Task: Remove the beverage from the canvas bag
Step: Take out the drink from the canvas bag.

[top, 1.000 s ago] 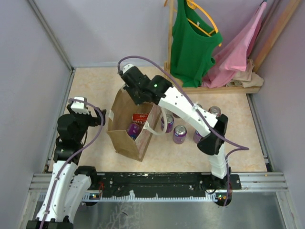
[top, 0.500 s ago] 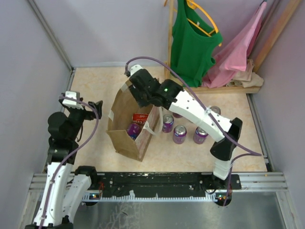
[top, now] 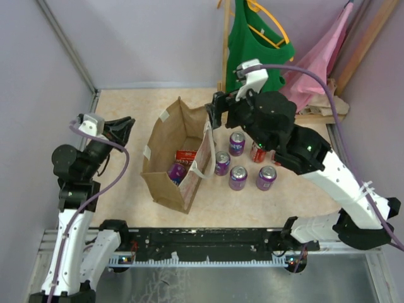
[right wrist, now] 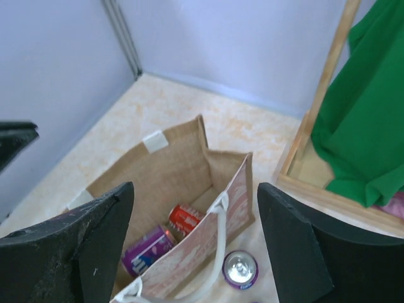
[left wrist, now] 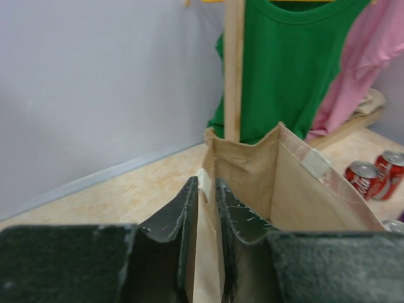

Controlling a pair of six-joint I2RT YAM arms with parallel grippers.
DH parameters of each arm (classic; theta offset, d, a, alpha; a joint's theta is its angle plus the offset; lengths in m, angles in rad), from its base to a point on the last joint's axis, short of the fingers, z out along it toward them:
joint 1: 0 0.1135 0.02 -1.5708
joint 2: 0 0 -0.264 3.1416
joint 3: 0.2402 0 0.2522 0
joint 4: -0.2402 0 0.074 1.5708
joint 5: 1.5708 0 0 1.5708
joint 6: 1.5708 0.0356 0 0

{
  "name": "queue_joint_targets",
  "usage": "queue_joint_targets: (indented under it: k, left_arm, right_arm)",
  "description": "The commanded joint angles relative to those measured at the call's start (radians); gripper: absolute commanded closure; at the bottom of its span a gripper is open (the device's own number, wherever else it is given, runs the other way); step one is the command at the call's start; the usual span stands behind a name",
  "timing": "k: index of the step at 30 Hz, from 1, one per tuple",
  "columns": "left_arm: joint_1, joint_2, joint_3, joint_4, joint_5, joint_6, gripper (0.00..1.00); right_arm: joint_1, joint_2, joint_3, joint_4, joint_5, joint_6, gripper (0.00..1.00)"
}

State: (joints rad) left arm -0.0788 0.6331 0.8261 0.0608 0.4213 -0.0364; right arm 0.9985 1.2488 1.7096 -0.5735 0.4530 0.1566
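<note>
The right gripper point(right wrist: 196, 189) hangs wide open over the canvas bag point(right wrist: 173, 165), a purple can point(right wrist: 147, 254) and a red can point(right wrist: 184, 221) lying at its bottom. The left gripper point(left wrist: 205, 184) has its jaws nearly together in the air left of the bag, clear of its rim. Loose cans point(top: 238, 178) dot the beige tabletop point(top: 126, 104) below lilac walls point(top: 158, 44).

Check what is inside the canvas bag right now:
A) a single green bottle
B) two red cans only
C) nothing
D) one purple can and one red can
D: the right wrist view looks down into the open canvas bag and shows one purple can and one red can at its bottom.
</note>
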Motion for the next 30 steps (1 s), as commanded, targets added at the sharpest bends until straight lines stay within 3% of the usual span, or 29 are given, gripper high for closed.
queue_joint_targets:
  k: [1,5,8,13,14,16,21,24,27,30]
  left_arm:
    - [-0.005,0.062,0.013,0.093,0.237,-0.017,0.80]
    - [-0.004,0.096,0.015,0.055,0.224,0.014,0.87]
    - [-0.004,0.118,0.003,0.048,0.214,0.079,0.85]
    - [-0.004,0.156,-0.021,0.023,0.244,0.285,0.84]
    - [-0.004,0.149,-0.032,0.039,0.215,0.314,0.84]
    - [-0.003,0.121,-0.053,0.068,0.121,0.363,0.83]
    - [0.003,0.019,-0.094,0.050,-0.329,0.422,0.77]
    - [0.017,0.010,-0.096,-0.050,-0.484,0.394,0.72]
    - [0.063,0.045,-0.090,-0.149,-0.580,0.302,0.71]
    - [0.173,0.057,-0.111,-0.122,-0.637,0.201,0.69]
  right_arm:
    - [0.008,-0.009,-0.018,0.075,0.086,-0.051,0.20]
    - [0.008,-0.003,0.011,0.126,0.118,-0.144,0.17]
    - [0.008,-0.001,-0.002,0.246,0.194,-0.277,0.16]
    - [0.007,-0.122,-0.277,0.810,0.270,-0.684,0.10]
    - [0.007,-0.146,-0.319,0.938,0.248,-0.791,0.10]
    - [0.002,-0.186,-0.346,1.028,0.210,-0.903,0.10]
    - [0.002,-0.221,-0.197,0.935,0.105,-1.033,0.10]
    - [-0.029,-0.192,-0.162,1.031,0.004,-1.086,0.08]
    - [-0.189,-0.096,-0.079,1.056,-0.108,-1.016,0.08]
    - [-0.360,0.043,0.057,0.977,-0.203,-0.885,0.08]
